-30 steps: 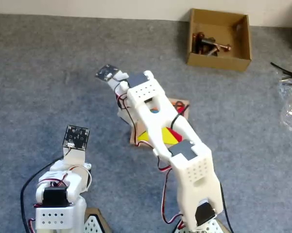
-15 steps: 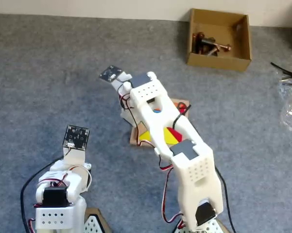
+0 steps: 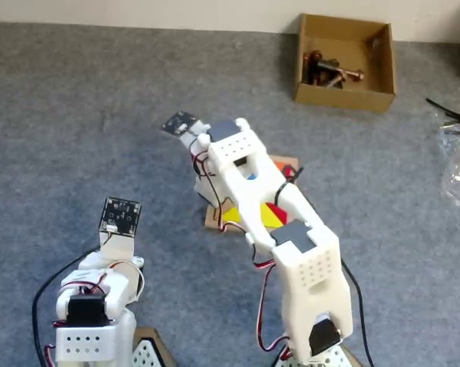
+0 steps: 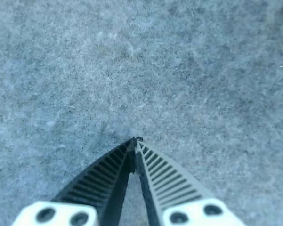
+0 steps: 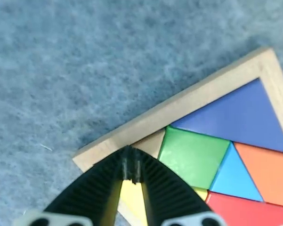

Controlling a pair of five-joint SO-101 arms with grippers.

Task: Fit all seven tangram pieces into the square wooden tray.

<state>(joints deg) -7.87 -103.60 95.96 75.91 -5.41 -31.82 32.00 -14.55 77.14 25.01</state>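
The white plastic right arm (image 3: 279, 229) is being held stretched out from its base, slanting forward and toward the left arm's side, with the wrist pitched downward. The black ribbed right gripper (image 5: 132, 162) is being pointed down at the surface, its jaws pressed together so that the tips meet. The white plastic left arm (image 3: 99, 298) is being held folded close over its base. The black ribbed left gripper (image 4: 134, 143) is likewise being pointed down, its jaws closed tip to tip.
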